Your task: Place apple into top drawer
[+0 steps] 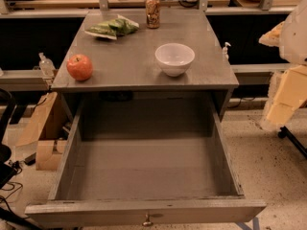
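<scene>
The apple point(79, 66) is small, round and red-orange. It sits on the grey cabinet top point(134, 66) near the front left corner. The top drawer point(144, 176) is pulled fully out below the cabinet top. It is wide, deep and grey, nothing lies inside it, and it has a small metal knob point(147, 220) on its front panel. My gripper point(284, 97) shows as pale cream parts at the right edge of the view. It is out to the right of the cabinet, higher than its top, far from the apple and outside the drawer.
A white bowl point(174, 58) stands on the cabinet top right of centre. A green snack bag point(112, 28) and a can point(153, 11) lie at the back. Cardboard boxes point(43, 128) stand on the floor to the left, and a chair leg point(292, 138) to the right.
</scene>
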Controlling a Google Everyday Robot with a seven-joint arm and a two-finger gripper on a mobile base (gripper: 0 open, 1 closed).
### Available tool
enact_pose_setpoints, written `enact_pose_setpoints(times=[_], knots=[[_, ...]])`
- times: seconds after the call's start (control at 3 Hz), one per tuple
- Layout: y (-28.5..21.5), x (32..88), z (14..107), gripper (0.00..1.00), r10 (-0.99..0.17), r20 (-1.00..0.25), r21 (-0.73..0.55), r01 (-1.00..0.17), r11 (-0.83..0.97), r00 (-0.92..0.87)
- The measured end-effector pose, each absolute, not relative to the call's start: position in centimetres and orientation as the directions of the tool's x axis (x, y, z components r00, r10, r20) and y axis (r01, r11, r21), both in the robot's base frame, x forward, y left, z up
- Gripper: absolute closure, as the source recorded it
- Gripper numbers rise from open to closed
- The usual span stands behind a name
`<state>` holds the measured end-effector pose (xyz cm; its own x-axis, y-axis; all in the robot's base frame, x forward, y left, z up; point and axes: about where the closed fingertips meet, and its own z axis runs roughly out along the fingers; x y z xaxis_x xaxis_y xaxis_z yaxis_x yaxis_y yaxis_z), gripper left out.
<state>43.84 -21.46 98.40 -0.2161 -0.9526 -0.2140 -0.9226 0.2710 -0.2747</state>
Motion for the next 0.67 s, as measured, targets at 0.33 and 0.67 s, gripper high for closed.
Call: enact_pose_setpoints(times=[0.33, 0.67], knots=[[-21.5, 43.8, 98.4, 0.00, -0.953, -0.214, -0.275, -0.923, 0.271, -0.216], [-19.1, 45.7, 98.4, 0.00, -0.942, -0.296, -0.294, -0.924, 0.246, -0.156]])
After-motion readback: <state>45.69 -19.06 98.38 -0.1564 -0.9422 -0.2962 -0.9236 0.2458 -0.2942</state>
